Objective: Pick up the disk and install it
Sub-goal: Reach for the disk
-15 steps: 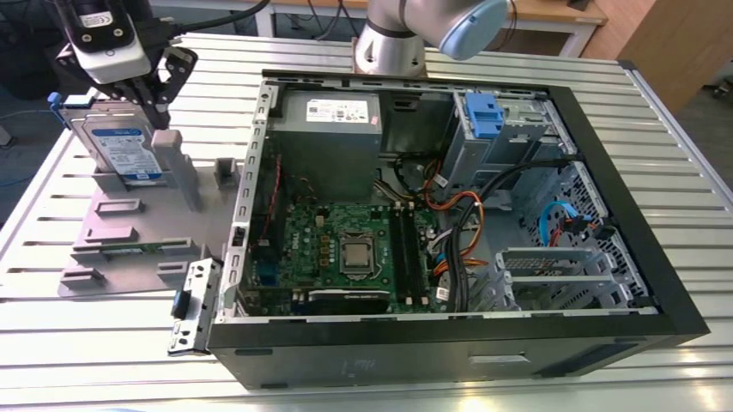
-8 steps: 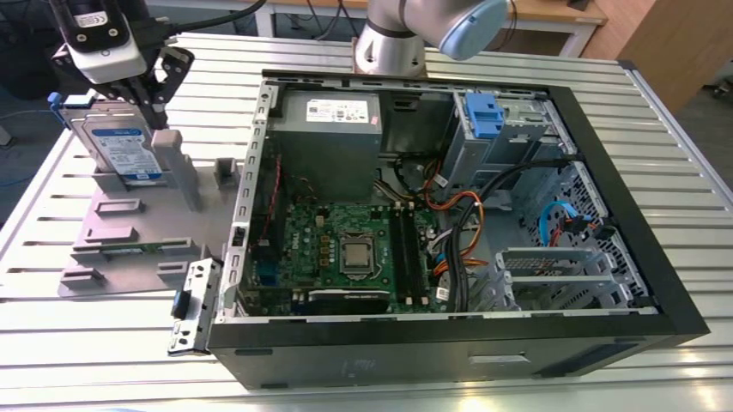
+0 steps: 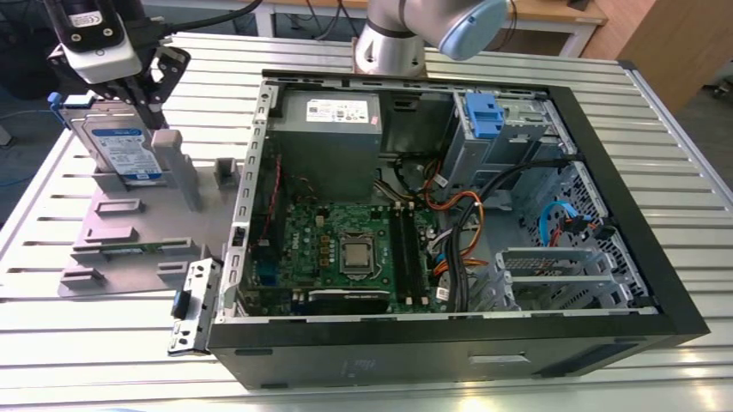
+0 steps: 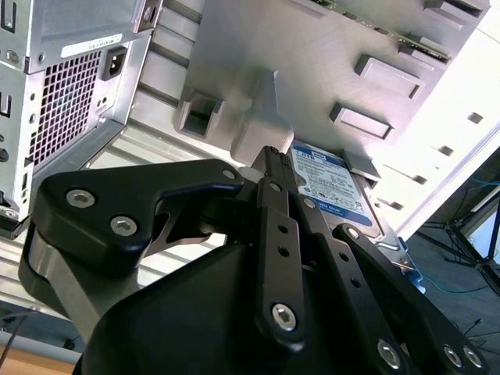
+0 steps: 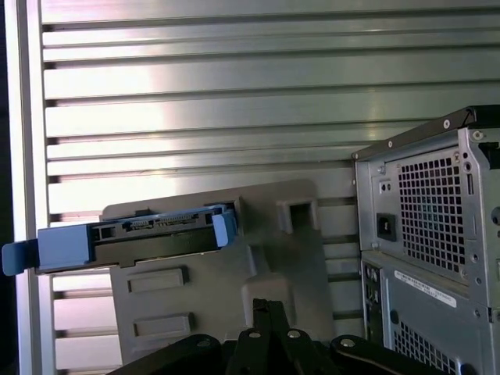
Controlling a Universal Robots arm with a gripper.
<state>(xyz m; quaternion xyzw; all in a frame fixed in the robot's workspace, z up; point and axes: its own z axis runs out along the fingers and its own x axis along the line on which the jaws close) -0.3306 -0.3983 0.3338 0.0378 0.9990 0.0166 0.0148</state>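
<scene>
The disk (image 3: 119, 151) stands on edge in a grey holder plate (image 3: 126, 249) at the exterior view's left. It is silver with a white-and-blue label and sits in a blue carrier frame. My gripper (image 3: 146, 101) hangs just above its upper edge, beside a grey post (image 3: 167, 146). In the second wrist view the fingertips (image 4: 273, 155) meet at a point next to the disk's label (image 4: 332, 187), with nothing between them. The first wrist view shows the disk (image 5: 133, 237) edge-on, apart from the gripper (image 5: 267, 308).
An open computer case (image 3: 458, 206) lies on the slatted metal table (image 3: 92, 343), motherboard (image 3: 343, 249) facing up. A drive bay with a blue carrier (image 3: 486, 116) sits at its far corner. A loose metal bracket (image 3: 195, 305) lies by the case's near left corner.
</scene>
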